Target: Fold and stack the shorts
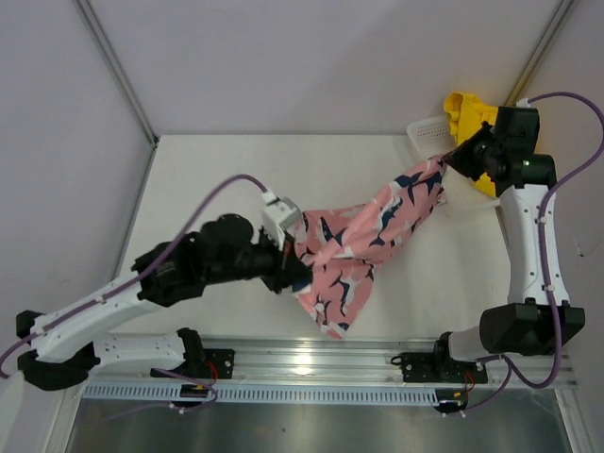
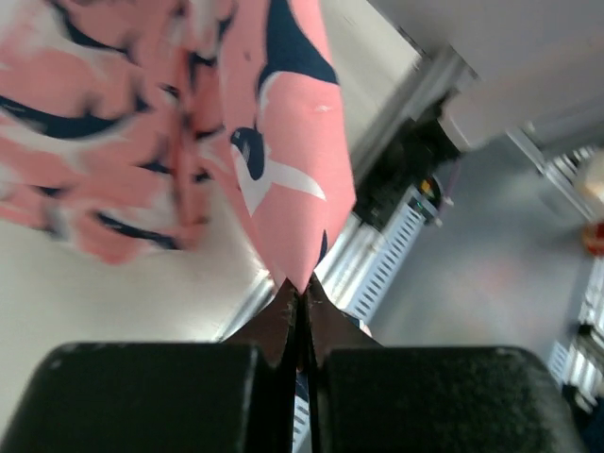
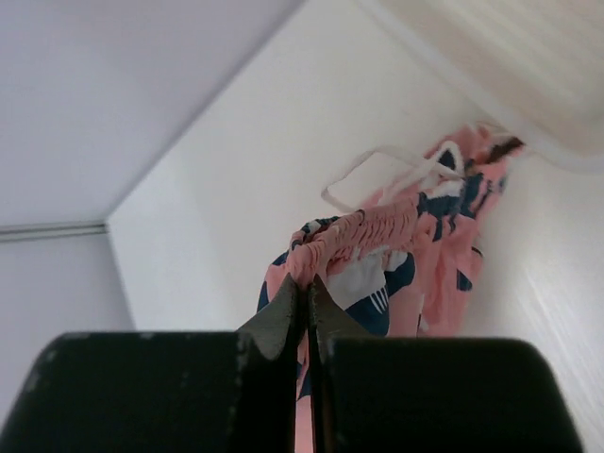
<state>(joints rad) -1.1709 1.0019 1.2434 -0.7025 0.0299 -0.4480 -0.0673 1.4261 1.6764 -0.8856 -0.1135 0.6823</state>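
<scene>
Left pincer pinches a printed fold of the pink shorts over the middle of the surface; right pincer pinches their gathered waistband near the far right corner, cloth strung between them; yellow shorts sit in the white basket at that corner

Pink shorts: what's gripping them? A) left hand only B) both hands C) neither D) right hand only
B: the left hand and right hand are each shut on an edge of the pink shorts, which hang between them.
</scene>
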